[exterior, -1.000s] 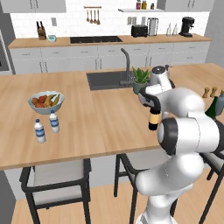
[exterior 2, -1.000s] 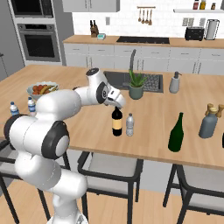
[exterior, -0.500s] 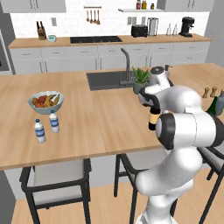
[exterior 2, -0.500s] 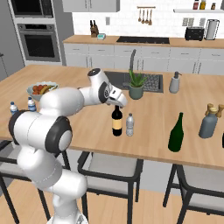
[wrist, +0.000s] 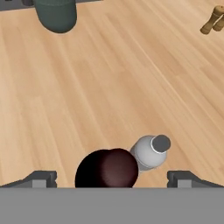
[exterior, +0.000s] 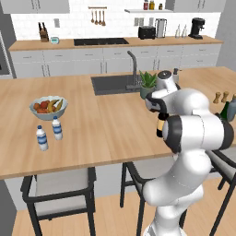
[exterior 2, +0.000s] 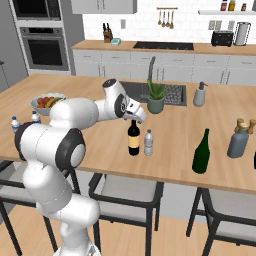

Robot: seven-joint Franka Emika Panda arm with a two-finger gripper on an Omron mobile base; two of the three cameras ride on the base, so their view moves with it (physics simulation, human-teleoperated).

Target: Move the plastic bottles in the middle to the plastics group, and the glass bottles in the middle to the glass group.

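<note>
Hand view, bottom centre: gripper (wrist: 112, 177) gaping wide, hovering over near-black wine bottle (wrist: 106, 169), clear plastic bottle (wrist: 150, 152) just right.

Wine bottle (exterior: 160, 126) mostly behind arm in left base view; green bottle (exterior: 224, 110) half hidden too. Label text unreadable.

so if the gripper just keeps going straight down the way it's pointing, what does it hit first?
Most likely the top of the near-black wine bottle: in the hand view its dark cap sits between the open gripper fingertips. The small clear plastic bottle stands just beside, off that line. Exact height gap is unclear.
</note>
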